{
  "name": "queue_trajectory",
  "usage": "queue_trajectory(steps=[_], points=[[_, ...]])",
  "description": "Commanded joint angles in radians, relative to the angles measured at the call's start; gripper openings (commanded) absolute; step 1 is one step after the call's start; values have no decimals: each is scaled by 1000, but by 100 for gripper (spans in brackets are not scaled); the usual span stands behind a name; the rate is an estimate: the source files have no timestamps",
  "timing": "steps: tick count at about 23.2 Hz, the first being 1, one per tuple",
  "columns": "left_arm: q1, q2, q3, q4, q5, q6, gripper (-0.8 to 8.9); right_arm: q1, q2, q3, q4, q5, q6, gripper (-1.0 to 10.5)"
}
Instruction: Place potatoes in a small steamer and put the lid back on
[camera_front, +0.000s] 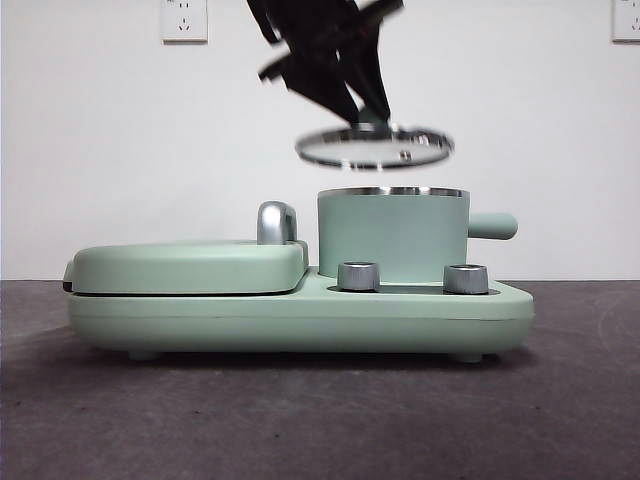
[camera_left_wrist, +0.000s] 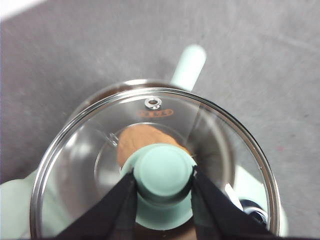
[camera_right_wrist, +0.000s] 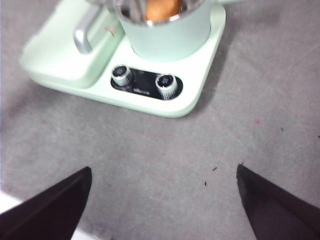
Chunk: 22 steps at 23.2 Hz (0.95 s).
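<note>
Glass and steel catch the light: my left gripper (camera_left_wrist: 163, 177) pinches the mint-green knob of the lid (camera_front: 374, 146), its two black jaws pressed against either side of the knob. In the front view the lid hangs tilted in the air, above the small steamer (camera_front: 392, 234) and clear of its steel rim, with the dark arm coming down from the top of the frame. The steamer stands on the right part of a mint-green cooker base (camera_front: 300, 310), its stubby handle (camera_front: 492, 225) pointing right. Two metal dials (camera_front: 359, 276) sit on the base in front of the pot. To the left lies the flat green griddle cover (camera_front: 190, 266) with its chrome handle (camera_front: 276, 222).

Through the glass, in the left wrist view, I see the tan-brown potato (camera_left_wrist: 142, 138) lying inside the steamer. The right wrist view also shows a sliver of it in the pot's mouth.

My right gripper (camera_right_wrist: 162, 200) waits over the grey table (camera_right_wrist: 150, 150), well apart from the cooker. Its jaws are spread wide and hold nothing.
</note>
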Motion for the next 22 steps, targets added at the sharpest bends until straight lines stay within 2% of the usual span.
queue_trajectory(steps=[1, 8, 22], points=[[-13, 44, 24, 61, 5, 0, 14, 8, 2, 8, 12, 0, 16, 463], [-23, 66, 24, 131, 5, 0, 14, 8, 2, 8, 13, 0, 15, 463], [-24, 79, 24, 162, -29, 29, 14, 8, 2, 8, 13, 0, 16, 463]])
